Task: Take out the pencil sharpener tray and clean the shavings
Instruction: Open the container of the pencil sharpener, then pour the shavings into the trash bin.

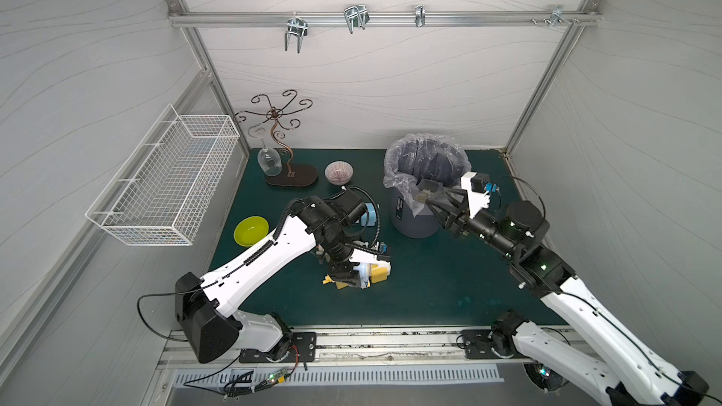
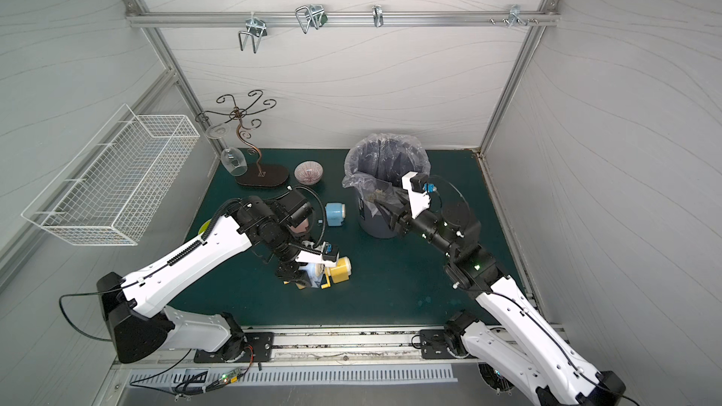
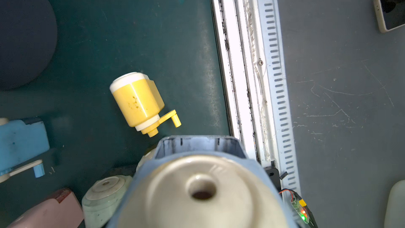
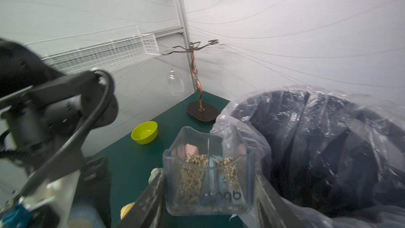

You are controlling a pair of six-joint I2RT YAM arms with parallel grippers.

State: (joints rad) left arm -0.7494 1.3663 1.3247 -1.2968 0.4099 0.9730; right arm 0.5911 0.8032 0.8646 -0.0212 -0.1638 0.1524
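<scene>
My right gripper (image 4: 208,202) is shut on the clear pencil sharpener tray (image 4: 208,172), one finger (image 4: 149,196) on each side. Tan shavings (image 4: 194,176) lie clumped inside it. In both top views the tray (image 1: 429,189) (image 2: 381,195) hangs at the near rim of the grey bin (image 1: 414,220), against its plastic liner (image 4: 317,139). My left gripper (image 1: 345,277) is shut on a blue-grey pencil sharpener (image 3: 201,185) with a cream face. Its tray slot (image 3: 199,148) stands empty. The sharpener hides the jaws in the left wrist view.
A yellow sharpener (image 3: 138,99) lies on the green mat beside the held one. Blue (image 2: 335,213), pink (image 3: 50,211) and pale green (image 3: 103,196) sharpeners lie nearby. A lime bowl (image 1: 251,230), patterned bowl (image 1: 338,172), glass stand (image 1: 291,179) and wire basket (image 1: 164,185) stand to the left.
</scene>
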